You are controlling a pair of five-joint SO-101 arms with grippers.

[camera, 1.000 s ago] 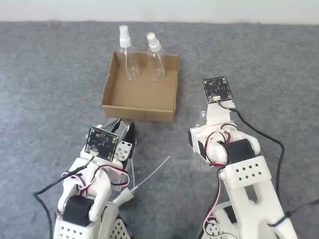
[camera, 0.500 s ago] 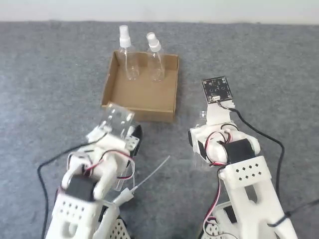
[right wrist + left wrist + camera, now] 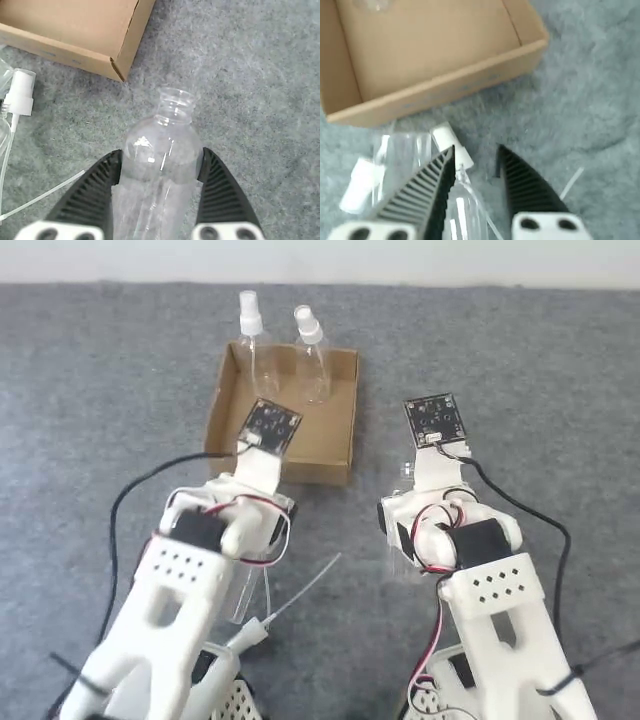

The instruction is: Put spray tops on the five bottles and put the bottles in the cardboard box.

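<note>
The cardboard box point(image 3: 226, 427) sits at the far middle of the table, with two capped clear bottles point(image 3: 254, 352) standing against its far wall. My left gripper point(image 3: 475, 149) hangs open just before the box's near wall point(image 3: 445, 87). Under it lie clear bottles with white spray tops point(image 3: 447, 139), one partly beneath a finger point(image 3: 437, 187). My right gripper point(image 3: 161, 153) is shut on an uncapped clear bottle point(image 3: 160, 145), its open neck pointing away from me, to the right of the box's corner point(image 3: 117, 65).
A loose white spray top point(image 3: 252, 633) with its long thin tube point(image 3: 312, 584) lies on the grey carpet between the two arms. Another white spray top point(image 3: 19, 93) lies beside the box's near wall. Bare carpet spreads to the left and right of the box.
My left arm has come down near the box's near wall, its wrist turning over. The right arm and its bottle have not moved.
</note>
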